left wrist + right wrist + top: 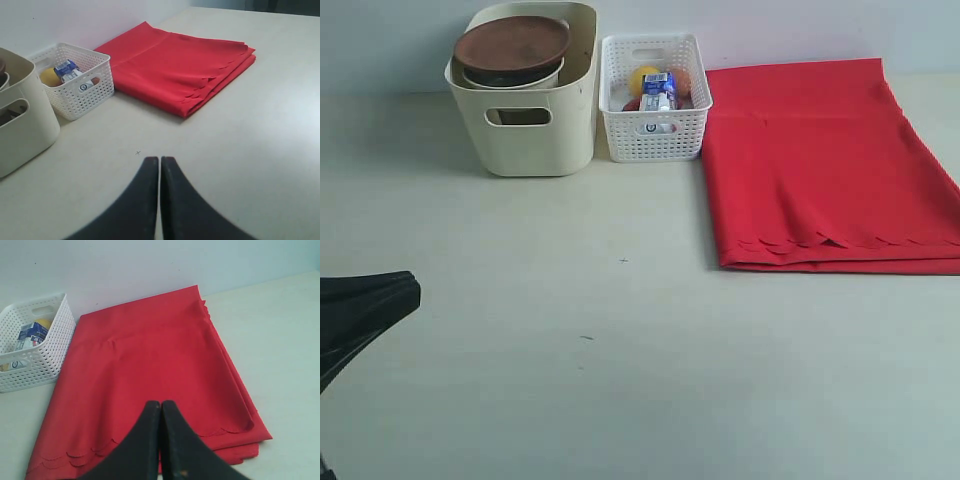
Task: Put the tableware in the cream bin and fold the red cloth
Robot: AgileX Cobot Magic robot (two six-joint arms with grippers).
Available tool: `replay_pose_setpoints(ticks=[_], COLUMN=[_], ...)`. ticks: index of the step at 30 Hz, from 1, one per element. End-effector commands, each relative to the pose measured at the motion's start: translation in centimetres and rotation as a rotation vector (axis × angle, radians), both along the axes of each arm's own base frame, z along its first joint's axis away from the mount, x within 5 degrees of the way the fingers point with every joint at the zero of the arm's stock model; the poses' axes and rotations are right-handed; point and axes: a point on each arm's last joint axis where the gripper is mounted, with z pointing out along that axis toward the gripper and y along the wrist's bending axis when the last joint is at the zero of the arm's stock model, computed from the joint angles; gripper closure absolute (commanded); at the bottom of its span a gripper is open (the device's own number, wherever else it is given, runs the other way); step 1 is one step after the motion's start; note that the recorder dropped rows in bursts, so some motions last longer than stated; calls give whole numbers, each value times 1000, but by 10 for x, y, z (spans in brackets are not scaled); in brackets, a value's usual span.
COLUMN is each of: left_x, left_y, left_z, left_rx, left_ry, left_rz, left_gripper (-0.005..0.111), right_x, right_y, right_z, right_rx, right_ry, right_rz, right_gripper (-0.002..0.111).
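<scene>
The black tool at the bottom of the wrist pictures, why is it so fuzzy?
Left wrist view: the left tool sits right by the lens, so its edges blur, while the red cloth looks sharp. Right wrist view: the right tool blurs likewise. Exterior view: even light, only faint shadows by the cream bin.

White lattice basket (654, 140), far ahead of the left gripper (160, 160).
Inside: blue-white milk carton (659, 90), a yellow lemon (642, 78), something orange (682, 82) beside them.
</scene>
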Motion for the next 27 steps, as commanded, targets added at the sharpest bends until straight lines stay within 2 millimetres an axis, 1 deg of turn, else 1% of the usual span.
replay_pose_setpoints(ticks=[1,4,6,8,9,10,11,12,13,15,17,18,19,20,21,23,26,27], left_x=[0,-2,-4,-6,-8,-10,-15,-17,-22,-27,-28,-26,-26,-25,-25,-24,-25,-26], left_y=[1,7,14,25,38,44,56,60,68,74,77,78,79,83,86,89,87,87], left_z=[0,3,7,9,11,12,13,14,15,14,8,-1,-1,-4,-6,-11,-19,-21], left_rx=[2,-28,-62,-95,-140,-161,-239,-266,-320,-413,-446,-471,-493,-501,-544,-521,-292,-256], left_ry=[-5,-35,-72,-117,-175,-205,-264,-285,-324,-336,-331,-297,-291,-263,-217,-179,-182,-182], left_rz=[4,27,67,142,244,292,410,466,560,652,700,718,725,777,820,868,847,837], left_gripper=[103,103,103,103,103,103,103,103,103,103,103,103,103,103,103,103,103,103], right_x=[-1,-1,-1,-1,-1,-1,-1,-1,-1,-1,-1,-1,-1,-1,-1,-1,-1,-1], right_y=[-1,-1,-1,-1,-1,-1,-1,-1,-1,-1,-1,-1,-1,-1,-1,-1,-1,-1], right_z=[0,0,0,0,0,0,0,0,0,0,0,0,0,0,0,0,0,0], right_rx=[1,1,1,1,1,1,1,1,1,1,1,1,1,1,1,1,1,1], right_ry=[-3,-3,-3,-3,-3,-3,-3,-3,-3,-3,-3,-3,-3,-3,-3,-3,-3,-3], right_rz=[-3,-3,-3,-3,-3,-3,-3,-3,-3,-3,-3,-3,-3,-3,-3,-3,-3,-3], right_gripper=[108,108,108,108,108,108,108,108,108,108,108,108,108,108,108,108,108,108])
